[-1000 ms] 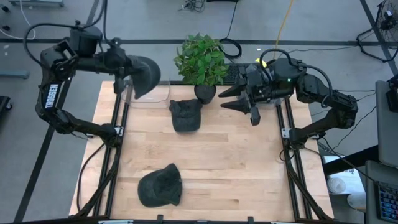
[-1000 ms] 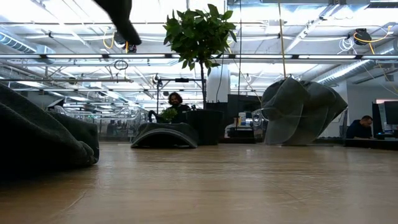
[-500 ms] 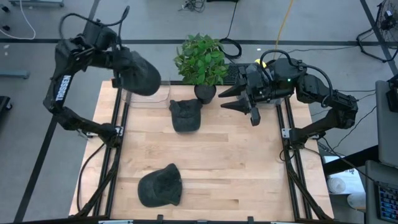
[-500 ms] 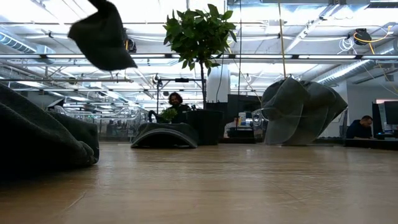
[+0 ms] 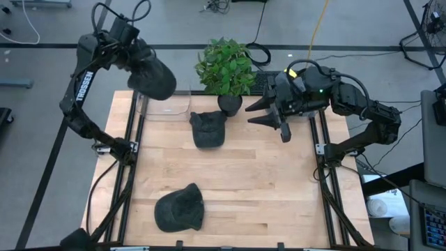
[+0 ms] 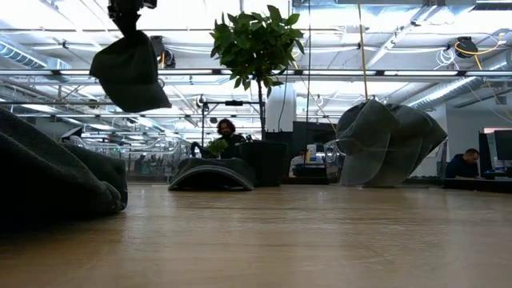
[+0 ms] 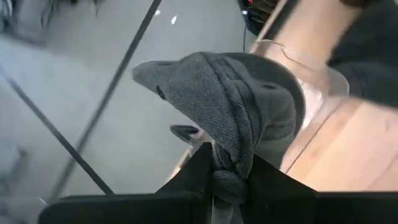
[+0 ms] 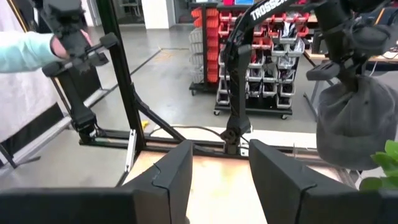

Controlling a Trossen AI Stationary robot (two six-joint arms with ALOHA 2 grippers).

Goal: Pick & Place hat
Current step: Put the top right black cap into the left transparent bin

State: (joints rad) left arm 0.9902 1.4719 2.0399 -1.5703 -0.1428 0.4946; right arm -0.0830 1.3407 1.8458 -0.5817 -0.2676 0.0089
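The left gripper (image 7: 229, 177) is clamped on a grey hat (image 5: 152, 75), holding it up high over the clear bin (image 5: 167, 106) at the table's back corner. The right gripper (image 5: 268, 115) waits beside the plant (image 5: 225, 66) with its fingers apart.

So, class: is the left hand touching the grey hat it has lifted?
Touching. The left wrist view shows the left hand pinched shut on a fold of the grey hat; the low view shows the hat hanging from it.
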